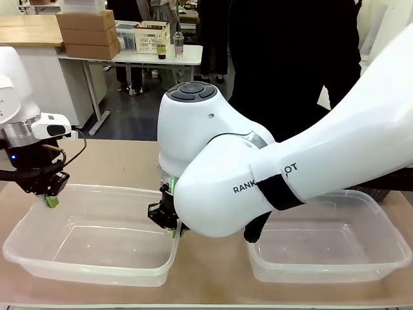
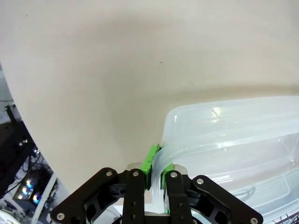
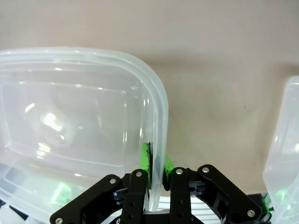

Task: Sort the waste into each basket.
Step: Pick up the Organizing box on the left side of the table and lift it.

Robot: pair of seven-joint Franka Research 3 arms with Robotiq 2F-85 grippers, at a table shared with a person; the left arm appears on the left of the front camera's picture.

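Two clear plastic baskets stand on the tan table. My left gripper (image 1: 51, 201) is shut on the far-left rim of the left basket (image 1: 97, 190). The left wrist view has that rim pinched between the green pads of my left gripper (image 2: 156, 163), with the basket (image 2: 233, 126) stretching off to the right. My right gripper (image 1: 175, 230) is shut on the same basket's right rim; in the right wrist view my right gripper (image 3: 156, 165) clamps the rim of the basket (image 3: 156, 98). This basket holds nothing. The waste is out of view.
The other clear basket (image 1: 322, 274) stands at the right, partly behind my right arm, and its edge (image 3: 285, 140) appears in the right wrist view. A person in dark clothes (image 1: 290, 51) stands at the far side. Bare table (image 1: 116, 161) lies behind the left basket.
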